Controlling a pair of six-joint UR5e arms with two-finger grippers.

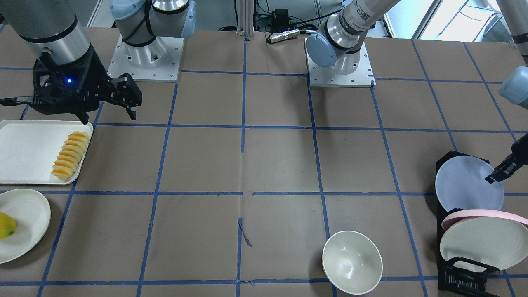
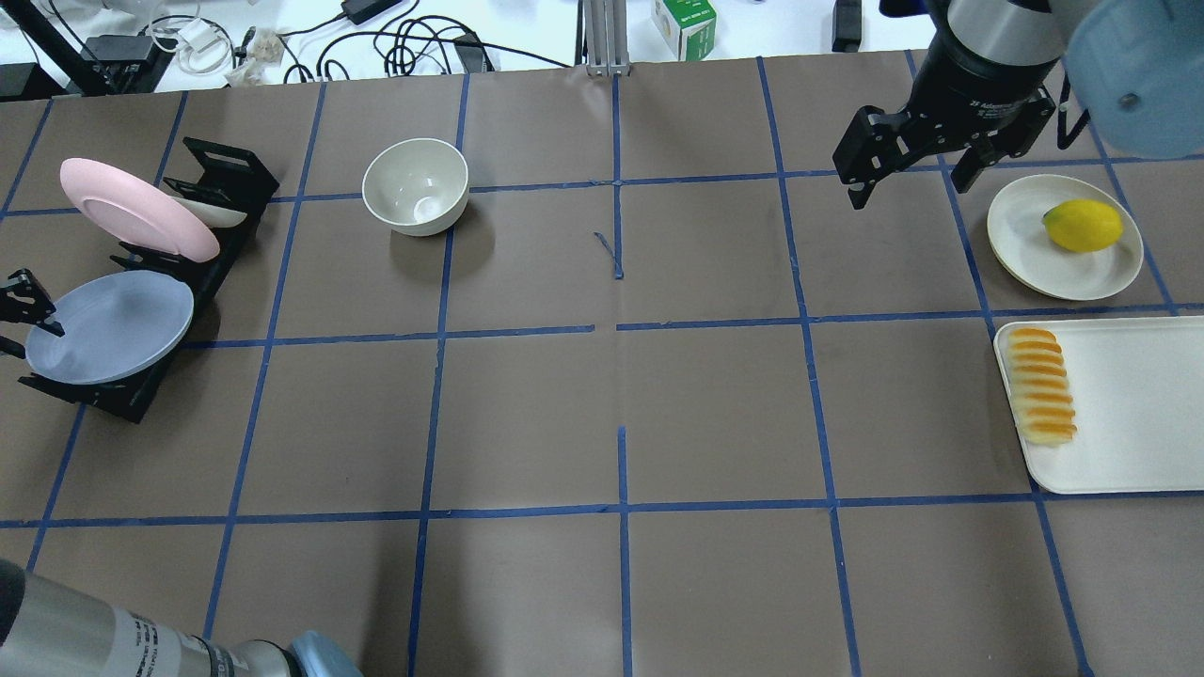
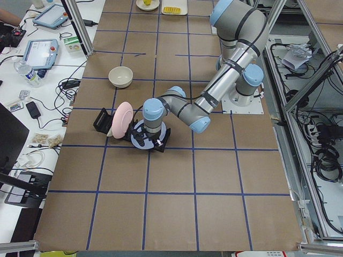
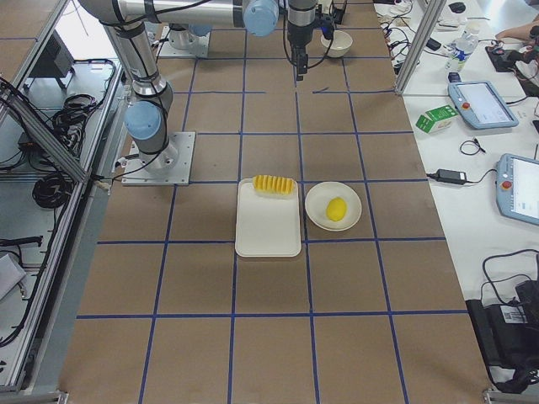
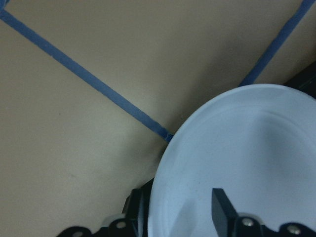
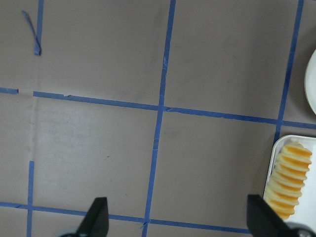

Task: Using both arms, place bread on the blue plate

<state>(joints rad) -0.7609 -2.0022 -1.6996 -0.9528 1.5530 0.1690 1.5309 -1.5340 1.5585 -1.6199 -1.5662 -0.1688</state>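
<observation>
A broad table (image 2: 621, 583) papered in brown and squared off with blue tape fills the room's middle. A bench of cables (image 2: 414, 42) and handheld control screens (image 4: 478, 103) runs along its far side.

Two silver-grey arms work at opposite ends. At the robot's right lies a white tray (image 2: 1129, 423), with an off-white plate (image 2: 1021, 249) carrying a yellow fruit (image 2: 1084, 226) just beyond it. At the left, a black rack (image 2: 226, 174) holds the blue plate (image 2: 113, 324) leaning on edge. A pink plate (image 2: 132, 209) and an off-white one stand behind it, and a cream bowl (image 2: 416, 183) sits near.

The bread (image 2: 1039, 385) lies flat, orange tops up, along the tray's inner edge. Its long axis runs toward and away from the robot, parallel to that edge.

The right gripper (image 2: 910, 188) hangs high above bare table, on the tray's inner side. Its fingers are spread wide and empty, well apart from the bread.

The left gripper (image 2: 21, 320) is at the blue plate, far across the table from the loaf. In its wrist view one finger (image 5: 224, 213) stands before the plate's face and the other behind its rim. They are closing but do not pinch it yet.
</observation>
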